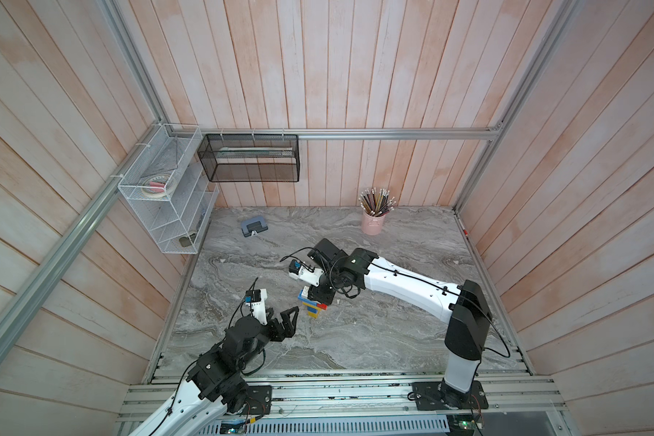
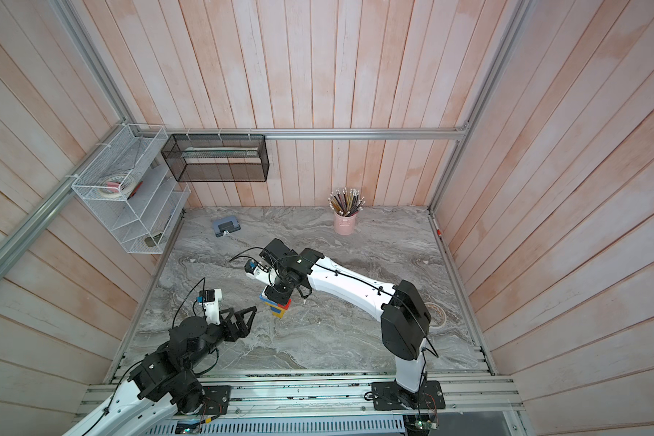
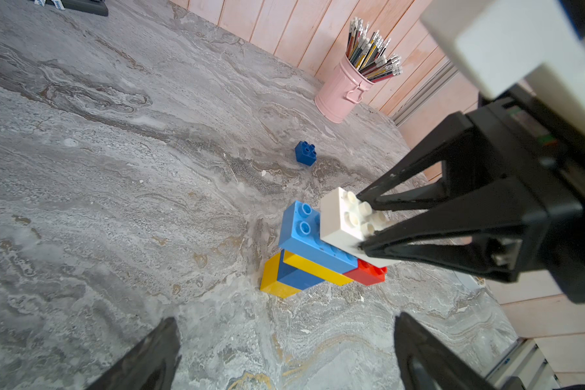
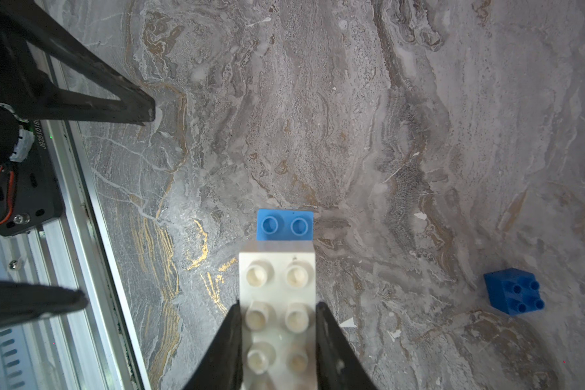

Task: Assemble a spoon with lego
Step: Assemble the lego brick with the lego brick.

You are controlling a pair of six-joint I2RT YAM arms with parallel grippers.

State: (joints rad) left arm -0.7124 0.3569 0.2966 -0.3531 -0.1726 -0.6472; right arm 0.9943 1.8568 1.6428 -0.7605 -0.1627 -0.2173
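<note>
The right pincer (image 4: 277, 305) was closed on the long sides of a white brick (image 4: 277, 266), one jaw on each side. This brick lay on top of a light blue brick (image 4: 284, 224) at the wide end of the spoon (image 3: 313, 270), whose lower layers were yellow, blue and red; the spoon rested on the desk (image 3: 115, 202) near its middle, between the two arms; the left pincer (image 3: 286, 317) hung wide open and empty just beside the spoon, touching nothing; a small blue brick (image 3: 305, 153) stood alone farther back, apart from the spoon; a pink cup of pencils (image 3: 341, 94) stood well beyond it.
</note>
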